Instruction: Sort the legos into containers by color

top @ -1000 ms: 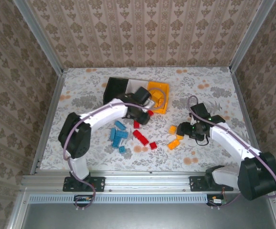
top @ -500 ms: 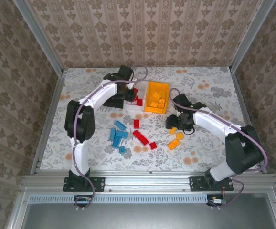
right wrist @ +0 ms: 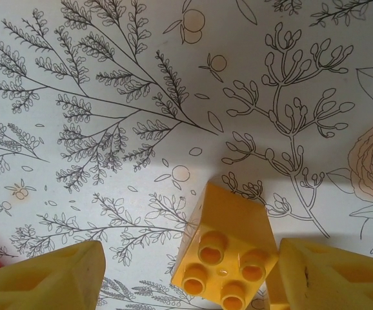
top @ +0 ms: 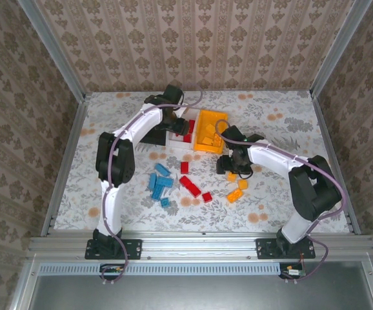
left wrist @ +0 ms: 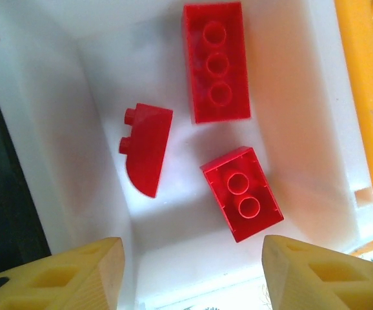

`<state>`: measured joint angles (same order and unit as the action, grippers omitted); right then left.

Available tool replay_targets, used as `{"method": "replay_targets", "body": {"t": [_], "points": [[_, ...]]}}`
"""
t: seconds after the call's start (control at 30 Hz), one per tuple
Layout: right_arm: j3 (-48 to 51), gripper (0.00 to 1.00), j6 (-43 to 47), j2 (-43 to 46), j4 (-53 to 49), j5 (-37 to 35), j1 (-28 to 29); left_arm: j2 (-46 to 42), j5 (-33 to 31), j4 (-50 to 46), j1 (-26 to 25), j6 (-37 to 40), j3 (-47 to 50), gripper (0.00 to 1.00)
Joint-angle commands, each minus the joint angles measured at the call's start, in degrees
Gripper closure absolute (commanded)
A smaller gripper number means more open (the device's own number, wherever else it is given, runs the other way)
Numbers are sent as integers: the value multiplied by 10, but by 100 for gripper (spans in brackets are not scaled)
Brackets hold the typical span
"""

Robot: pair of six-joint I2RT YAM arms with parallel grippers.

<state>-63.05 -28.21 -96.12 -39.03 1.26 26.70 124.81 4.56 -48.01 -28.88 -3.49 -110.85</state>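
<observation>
Jaws released, nothing grasped.
Under left gripper (left wrist: 190,258), white bin (left wrist: 57,129) holds three red legos (left wrist: 215,61); right gripper (right wrist: 191,258) straddles yellow lego (right wrist: 228,255), lower centre.

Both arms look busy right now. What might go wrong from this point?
The yellow brick sits off-centre between the fingers of the right end effector, close against one, so closing may twist or shove it rather than grip it. The yellow bin adjoins the white bin, where the left end effector hangs open over red bricks; the two could collide there.
</observation>
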Motion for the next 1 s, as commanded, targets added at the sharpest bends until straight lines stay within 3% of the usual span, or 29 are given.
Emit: {"method": "replay_targets", "body": {"t": [0.0,0.23,0.6,0.97], "points": [[-12,29,11,-14,-19,-22,4,-76,2,-11,-7,-18,32,40],[-15,33,19,-30,-23,-39,5,-190,-18,13,-39,-38,142,38],[-24,57,18,-49,-23,-39,5,-348,-6,64,-66,-85,321,37],[-102,62,27,10,-90,-55,6,-415,15,109,-74,-106,420,32]]}}
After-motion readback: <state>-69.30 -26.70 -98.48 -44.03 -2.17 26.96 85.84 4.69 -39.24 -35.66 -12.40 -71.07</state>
